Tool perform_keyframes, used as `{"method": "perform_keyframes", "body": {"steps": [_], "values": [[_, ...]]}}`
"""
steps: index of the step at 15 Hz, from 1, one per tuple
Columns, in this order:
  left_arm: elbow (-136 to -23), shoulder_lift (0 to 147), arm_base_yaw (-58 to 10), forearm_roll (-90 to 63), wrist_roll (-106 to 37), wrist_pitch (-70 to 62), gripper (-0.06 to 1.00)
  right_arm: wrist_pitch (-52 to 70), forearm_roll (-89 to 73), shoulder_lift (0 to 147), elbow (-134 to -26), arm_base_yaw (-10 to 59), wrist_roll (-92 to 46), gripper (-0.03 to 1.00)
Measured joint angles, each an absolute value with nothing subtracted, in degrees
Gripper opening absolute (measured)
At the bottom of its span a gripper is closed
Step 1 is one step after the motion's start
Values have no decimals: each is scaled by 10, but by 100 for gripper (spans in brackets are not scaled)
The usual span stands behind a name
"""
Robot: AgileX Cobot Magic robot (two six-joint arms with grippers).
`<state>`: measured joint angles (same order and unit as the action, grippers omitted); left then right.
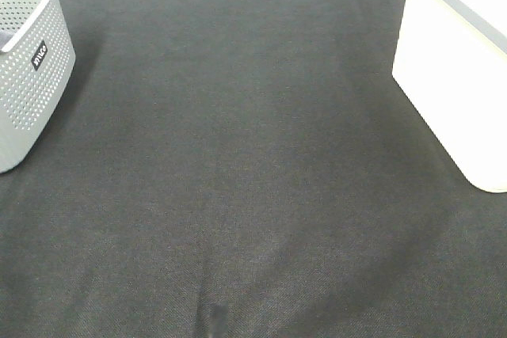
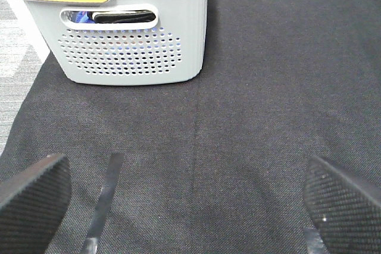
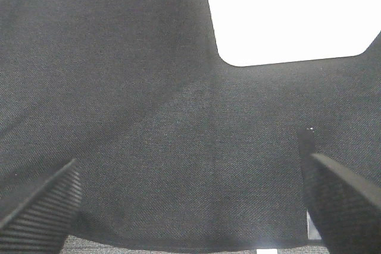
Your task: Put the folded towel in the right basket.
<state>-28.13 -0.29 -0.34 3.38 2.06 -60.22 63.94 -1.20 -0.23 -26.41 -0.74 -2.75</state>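
The folded purple towel does not show on the dark cloth in any view. The right basket (image 1: 455, 77), cream-white with a grey rim, stands at the far right; its smooth wall also shows in the right wrist view (image 3: 292, 10). My left gripper (image 2: 187, 197) is open and empty, well above the dark cloth, facing the grey perforated basket. My right gripper (image 3: 190, 206) is open and empty, well above the cloth, facing the cream basket. Neither arm shows in the exterior high view.
A grey perforated basket (image 1: 32, 77) with a small black label stands at the far left; it also shows in the left wrist view (image 2: 128, 46), with dark and blue items behind its handle slot. A dark cloth (image 1: 238, 180) covers the table.
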Motion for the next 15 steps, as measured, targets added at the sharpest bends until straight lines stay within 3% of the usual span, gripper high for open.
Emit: {"method": "perform_keyframes", "body": {"steps": [15], "values": [[-281,-3,-3,34,21,-602,99,638,-12,-2,-261,-7,-26,96]]}}
